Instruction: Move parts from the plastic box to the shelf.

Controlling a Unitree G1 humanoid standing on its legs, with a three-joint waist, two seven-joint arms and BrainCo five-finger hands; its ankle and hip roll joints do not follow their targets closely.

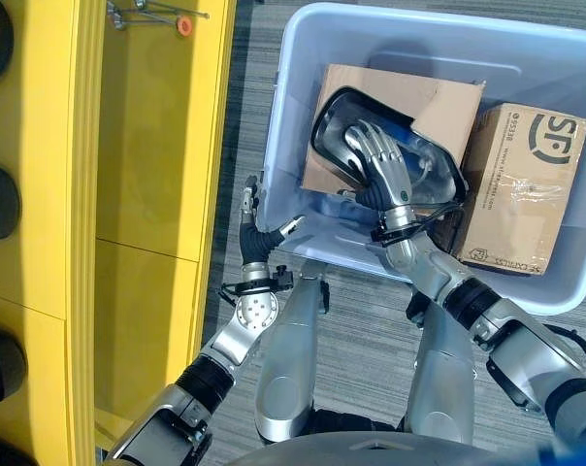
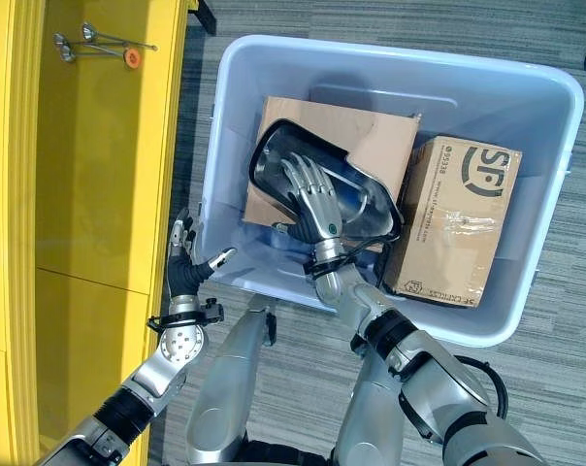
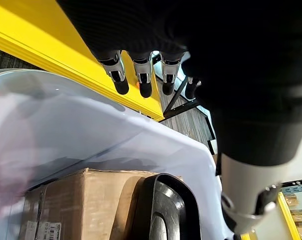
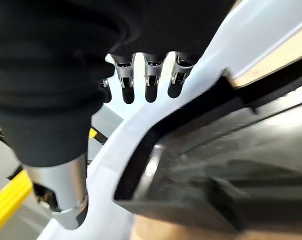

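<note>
Grey carpet held the plastic box (image 2: 555, 175) beside the yellow shelf (image 1: 147, 194).
Right hand (image 2: 312, 194) lay spread on the black headlamp housing (image 2: 274, 160); left hand (image 2: 186, 267) hovered open outside.

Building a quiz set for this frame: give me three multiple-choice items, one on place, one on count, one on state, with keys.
1. Where is the right hand?
A. On the black part in the box
B. On the shelf
C. On the floor

2. How many cardboard boxes are in the plastic box?
A. None
B. Two
C. Five

3. What is the left hand doing?
A. Gripping the black part
B. Holding a cardboard box
C. Open, outside the box beside its near corner, holding nothing

Answers:
1 A: its fingers lie spread over the part's glossy face.
2 B: a flat one lies under the part and a taped one sits beside it.
3 C: fingers spread between the yellow shelf and the box wall, nothing in them.
</note>
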